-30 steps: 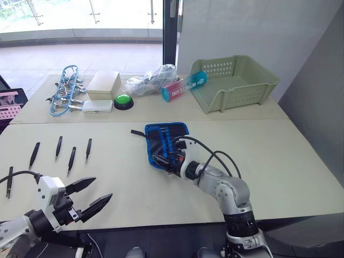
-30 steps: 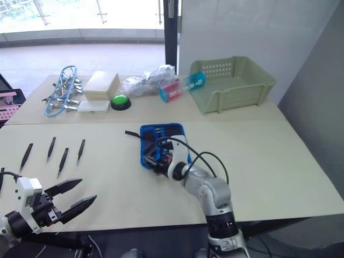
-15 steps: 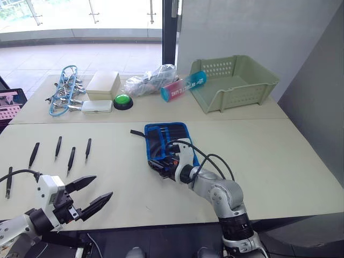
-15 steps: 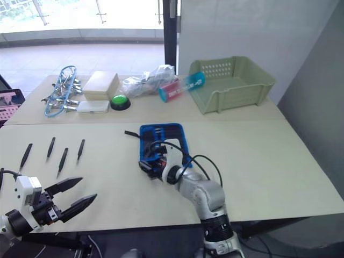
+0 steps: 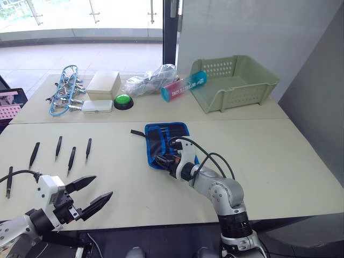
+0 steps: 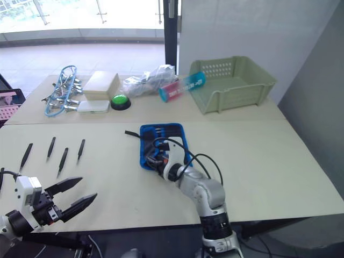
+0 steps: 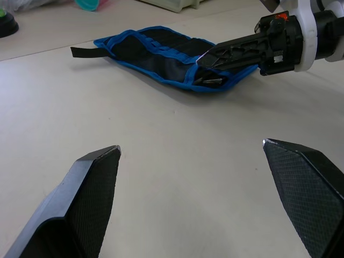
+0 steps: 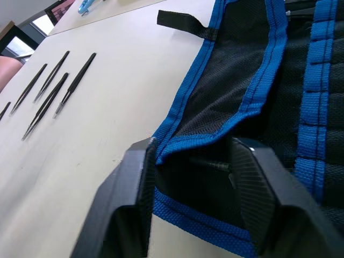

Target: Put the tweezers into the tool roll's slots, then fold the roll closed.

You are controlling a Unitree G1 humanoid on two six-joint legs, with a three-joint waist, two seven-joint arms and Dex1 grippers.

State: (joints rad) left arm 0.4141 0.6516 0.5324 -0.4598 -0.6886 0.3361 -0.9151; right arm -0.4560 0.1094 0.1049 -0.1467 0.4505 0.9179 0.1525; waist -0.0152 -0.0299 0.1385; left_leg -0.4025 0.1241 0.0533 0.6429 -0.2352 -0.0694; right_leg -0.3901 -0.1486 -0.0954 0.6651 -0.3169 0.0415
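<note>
The tool roll lies unrolled in the middle of the table, black with blue edging, its strap pointing left. My right gripper is at the roll's near edge. In the right wrist view its fingers straddle a raised fold of the roll, not yet shut on it. Several black tweezers lie loose in a row on the table to the left. My left gripper hovers open near the front left edge with nothing between its fingers.
Along the back of the table are a bundle of blue-and-metal clips, a white box, a green button, a crumpled plastic bag, a pink-and-blue tube and a green basket.
My right gripper has gone from wide open to about half open, still closing, at the roll's near edge. The left arm has held still.
</note>
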